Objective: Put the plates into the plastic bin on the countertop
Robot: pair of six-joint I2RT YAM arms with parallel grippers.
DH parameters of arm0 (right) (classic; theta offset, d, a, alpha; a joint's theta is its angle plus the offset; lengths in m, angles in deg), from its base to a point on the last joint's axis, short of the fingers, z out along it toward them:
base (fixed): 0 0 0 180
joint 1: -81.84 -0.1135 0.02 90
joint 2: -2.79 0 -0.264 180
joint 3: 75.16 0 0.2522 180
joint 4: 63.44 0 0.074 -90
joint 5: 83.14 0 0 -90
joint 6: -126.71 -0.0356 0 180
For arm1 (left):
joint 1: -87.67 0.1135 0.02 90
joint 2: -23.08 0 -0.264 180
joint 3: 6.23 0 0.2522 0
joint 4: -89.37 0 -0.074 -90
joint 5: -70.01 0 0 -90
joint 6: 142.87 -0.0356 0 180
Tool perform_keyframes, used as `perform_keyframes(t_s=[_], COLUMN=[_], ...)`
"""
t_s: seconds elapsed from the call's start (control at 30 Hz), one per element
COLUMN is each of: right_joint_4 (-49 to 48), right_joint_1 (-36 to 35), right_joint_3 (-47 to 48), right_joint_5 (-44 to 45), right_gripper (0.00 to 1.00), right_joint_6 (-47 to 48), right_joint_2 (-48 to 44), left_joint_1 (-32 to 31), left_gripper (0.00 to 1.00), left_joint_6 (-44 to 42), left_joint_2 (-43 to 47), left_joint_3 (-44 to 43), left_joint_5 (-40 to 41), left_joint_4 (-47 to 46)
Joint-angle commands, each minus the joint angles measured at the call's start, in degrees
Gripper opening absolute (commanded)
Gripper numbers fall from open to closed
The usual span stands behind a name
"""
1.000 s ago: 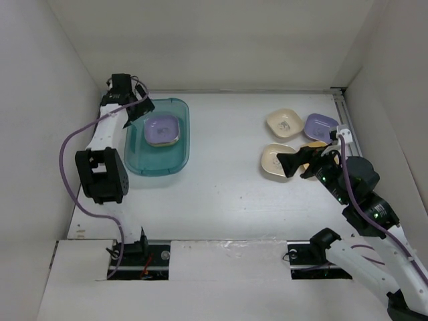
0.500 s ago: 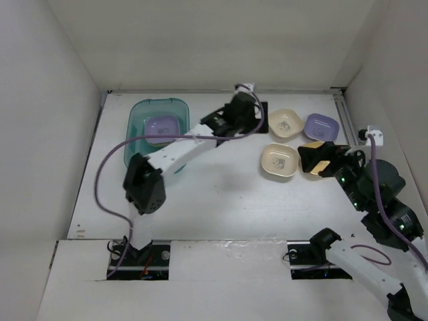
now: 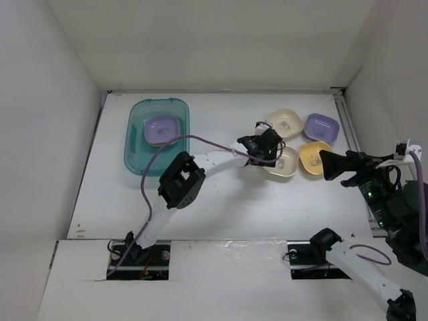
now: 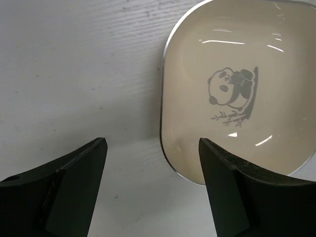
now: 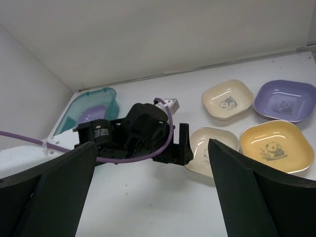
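Note:
The teal plastic bin [image 3: 144, 157] stands at the left with a lavender plate [image 3: 162, 129] in it. At the right lie two cream plates [image 3: 284, 123] [image 3: 286, 165], a lavender plate [image 3: 321, 125] and a yellow-orange plate [image 3: 315, 159]. My left gripper [image 3: 269, 151] is open and empty over the near cream plate's left rim. In the left wrist view [image 4: 153, 163] one finger [image 4: 242, 192] is over that plate [image 4: 237, 89] and the other over the countertop [image 4: 74, 74]. My right gripper [image 3: 341, 167] is open and empty, right of the yellow-orange plate.
White walls enclose the countertop [image 3: 227, 194] on three sides. A rail [image 3: 348, 124] runs along the right edge. The right wrist view shows the left arm's wrist [image 5: 143, 131], the bin [image 5: 89, 109] and the four plates, including the yellow-orange one [image 5: 276, 145].
My left arm swung from the bin rightward across the countertop to the near cream plate. My right gripper drew back to the right, uncovering the yellow-orange plate.

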State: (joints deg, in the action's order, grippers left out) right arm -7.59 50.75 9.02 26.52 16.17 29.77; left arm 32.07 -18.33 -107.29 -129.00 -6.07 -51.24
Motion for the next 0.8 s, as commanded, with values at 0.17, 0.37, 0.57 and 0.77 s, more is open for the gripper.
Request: perform_keyframes(t_s=[0.17,0.37,0.57,0.77], right_joint_4=[-0.8,-0.8,-1.3,-1.3], right_joint_1=[0.2,0.2,0.2,0.2], right_joint_3=[1.7,1.7,1.7,1.7], right_joint_5=[-1.8,-1.8,-2.3,-2.3], right_gripper=[1.00,1.00,1.00,1.00], right_joint_6=[0.4,0.4,0.4,0.9], right_joint_2=[-1.4,-2.0,-2.0,-2.5], left_joint_1=[3.2,5.1,5.6,5.6], left_gripper=[0.54,0.44,0.30,0.00], left_joint_6=[2.6,2.1,1.0,6.1], left_joint_2=[0.5,2.5,2.8,4.1], left_joint_3=[1.9,5.6,5.2,3.8], left_joint_5=[5.3,4.5,1.1,10.8], left_joint_4=[1.9,-1.4,-3.1,4.3])
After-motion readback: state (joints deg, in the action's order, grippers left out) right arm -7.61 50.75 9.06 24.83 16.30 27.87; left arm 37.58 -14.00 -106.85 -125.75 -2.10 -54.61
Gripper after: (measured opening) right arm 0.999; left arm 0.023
